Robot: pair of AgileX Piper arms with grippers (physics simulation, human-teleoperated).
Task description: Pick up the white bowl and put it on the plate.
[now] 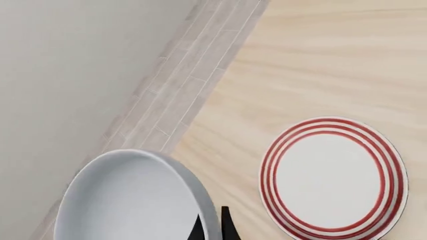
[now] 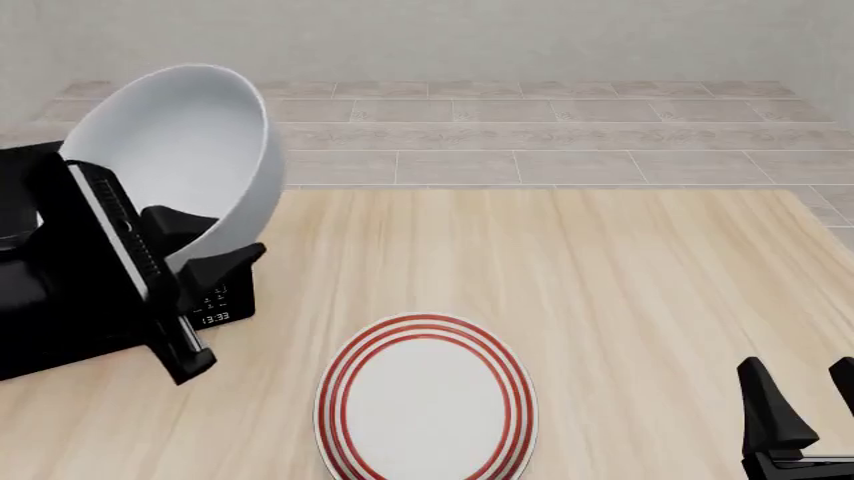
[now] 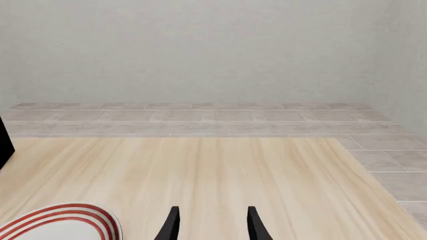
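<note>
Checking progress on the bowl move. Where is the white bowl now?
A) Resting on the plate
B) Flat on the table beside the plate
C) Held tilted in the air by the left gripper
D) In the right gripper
C: the left gripper clamps the tilted bowl by its rim, up and left of the bare plate.

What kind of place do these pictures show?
Probably a simulated tabletop test scene, not a real kitchen: a bare light-wood table, a grey tiled floor and a blank wall. Only the white bowl and the plate are there.
</note>
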